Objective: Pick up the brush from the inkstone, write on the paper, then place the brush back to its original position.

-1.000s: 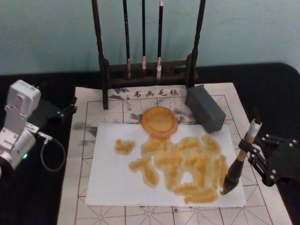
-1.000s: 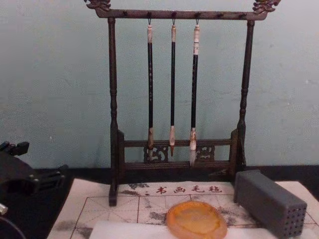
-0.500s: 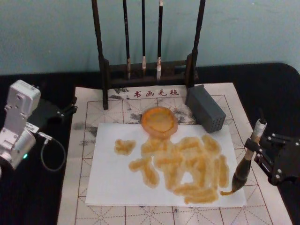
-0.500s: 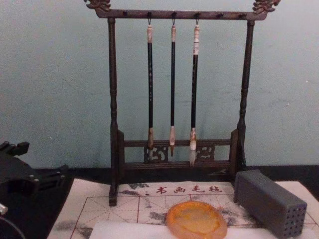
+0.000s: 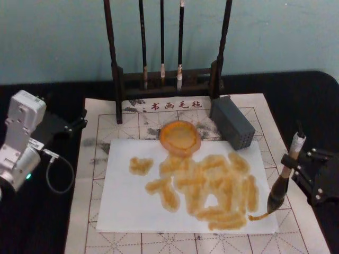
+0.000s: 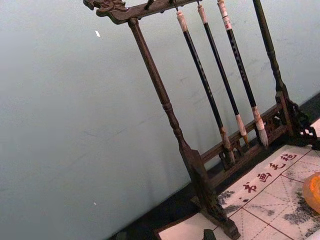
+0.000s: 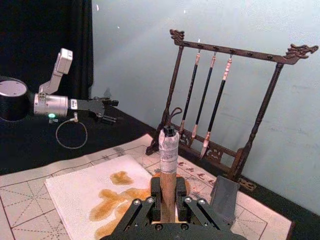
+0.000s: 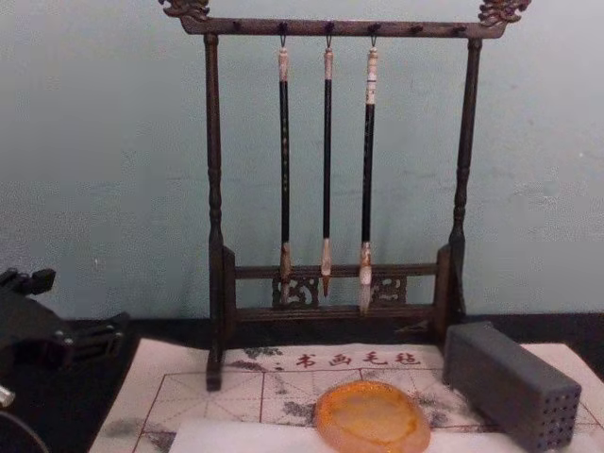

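The brush (image 5: 286,168) stands nearly upright at the paper's right edge, its dark bristles touching down by the lower right corner and trailing a thin amber stroke. My right gripper (image 5: 290,161) is shut on its tan handle; in the right wrist view the taped handle top (image 7: 168,150) rises between the clamped fingers (image 7: 155,192). The white paper (image 5: 127,198) carries several amber strokes. The round orange inkstone (image 5: 180,136) (image 8: 371,417) sits at the paper's far edge with nothing on it. My left gripper (image 5: 77,124) (image 7: 106,110) is parked open at the far left, off the mat.
A dark wooden rack (image 5: 167,79) (image 8: 326,189) with three thin hanging brushes stands behind the inkstone. A grey block with small holes (image 5: 232,123) (image 8: 510,382) lies right of the inkstone. A gridded felt mat (image 5: 92,174) underlies the paper on the black table.
My right gripper moved right with the brush, which stands more upright now. The bristles slid toward the paper's right edge, leaving a thin tail. The left arm stayed still.
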Controlling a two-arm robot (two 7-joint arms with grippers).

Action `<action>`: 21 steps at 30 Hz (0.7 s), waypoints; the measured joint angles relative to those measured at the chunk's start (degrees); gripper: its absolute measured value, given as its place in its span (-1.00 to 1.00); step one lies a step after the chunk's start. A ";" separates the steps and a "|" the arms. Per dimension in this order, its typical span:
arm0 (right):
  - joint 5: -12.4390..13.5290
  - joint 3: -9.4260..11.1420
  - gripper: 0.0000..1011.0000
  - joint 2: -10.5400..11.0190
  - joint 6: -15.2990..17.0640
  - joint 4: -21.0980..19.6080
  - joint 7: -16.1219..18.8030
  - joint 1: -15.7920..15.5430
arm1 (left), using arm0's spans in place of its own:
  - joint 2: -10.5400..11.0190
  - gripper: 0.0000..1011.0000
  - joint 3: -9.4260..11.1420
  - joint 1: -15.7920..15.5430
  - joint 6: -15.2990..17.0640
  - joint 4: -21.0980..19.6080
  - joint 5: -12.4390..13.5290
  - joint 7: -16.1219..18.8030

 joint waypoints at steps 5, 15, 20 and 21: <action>-0.16 0.35 -0.61 -0.07 -0.08 -0.24 0.15 -0.09 | 0.00 0.98 0.00 0.00 0.00 0.00 0.00 0.00; 2.30 0.86 -0.61 -0.86 -0.66 -0.46 1.07 0.55 | 0.00 0.98 0.00 0.00 0.00 0.00 0.00 0.00; 5.02 0.24 -0.61 -2.26 -0.73 0.48 1.17 2.68 | 0.00 0.98 0.00 0.00 0.00 0.00 0.00 0.00; 5.54 0.09 -0.61 -2.52 -0.66 0.69 1.11 3.08 | 0.00 0.98 0.00 0.00 0.00 0.00 0.00 0.00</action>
